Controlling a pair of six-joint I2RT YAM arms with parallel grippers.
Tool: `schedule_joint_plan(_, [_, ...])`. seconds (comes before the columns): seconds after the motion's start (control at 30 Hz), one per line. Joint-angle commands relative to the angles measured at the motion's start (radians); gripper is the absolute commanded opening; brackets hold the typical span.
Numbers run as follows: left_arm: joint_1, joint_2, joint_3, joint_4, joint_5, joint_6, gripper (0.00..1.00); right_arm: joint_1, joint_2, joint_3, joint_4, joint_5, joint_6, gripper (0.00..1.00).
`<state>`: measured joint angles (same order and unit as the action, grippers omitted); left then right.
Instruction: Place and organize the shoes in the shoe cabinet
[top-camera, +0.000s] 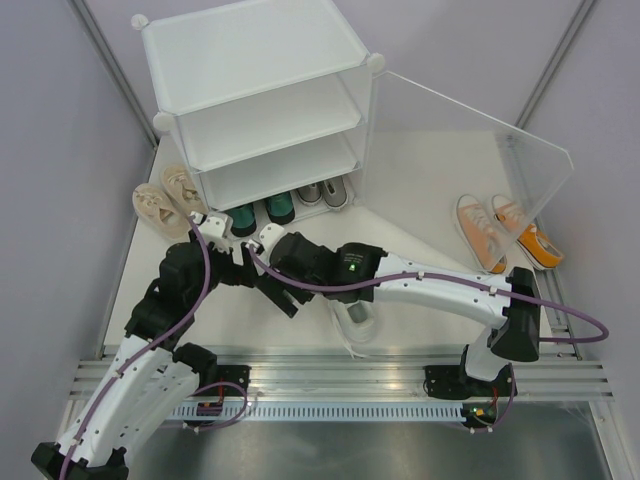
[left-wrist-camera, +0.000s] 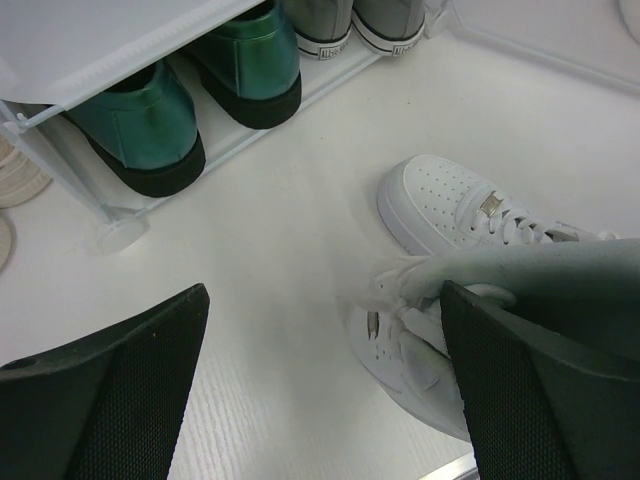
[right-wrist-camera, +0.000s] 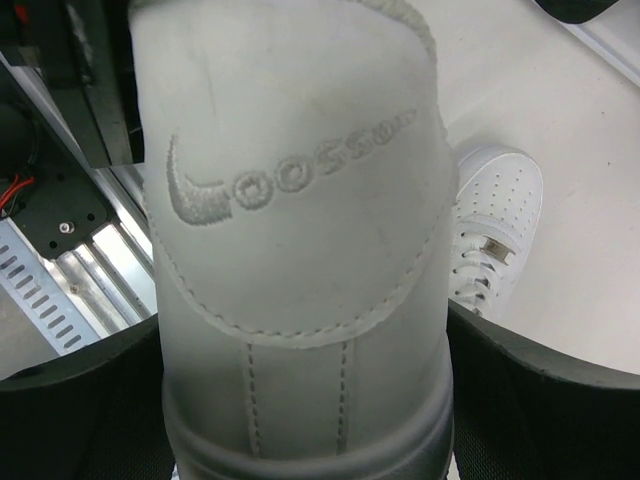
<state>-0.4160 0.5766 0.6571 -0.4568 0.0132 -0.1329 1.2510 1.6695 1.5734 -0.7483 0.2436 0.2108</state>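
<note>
Jaws on your right clamp a white sneaker (right-wrist-camera: 300, 250) by the heel over the tabletop (top-camera: 420, 200), short of the shoe cabinet (top-camera: 250, 60), left jaws gape; that heel-only hold could let the toe sag and snag a shelf (top-camera: 275, 172).

The white table (top-camera: 410, 240) carries the shoe cabinet (top-camera: 260, 60), 2 beige sneakers (top-camera: 155, 210), 2 orange sneakers (top-camera: 480, 230), 1 white sneaker (left-wrist-camera: 450, 200).
</note>
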Motion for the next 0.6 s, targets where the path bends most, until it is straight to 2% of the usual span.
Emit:
schedule_joint_plan(0.0, [-0.021,-0.003,0.019,0.009,0.117,-0.011,0.99,-0.021,0.082,-0.068,-0.079,-0.049,-0.014,0.90])
schedule_joint_plan(0.17, [-0.021,-0.003,0.019,0.009,0.120,-0.011,0.99,-0.021,0.049,-0.082,-0.069,-0.072,-0.001,0.95])
schedule_joint_plan(0.57, [-0.021,-0.003,0.018,0.009,0.120,-0.011,0.99,-0.027,0.018,-0.087,-0.063,-0.058,0.021,0.97])
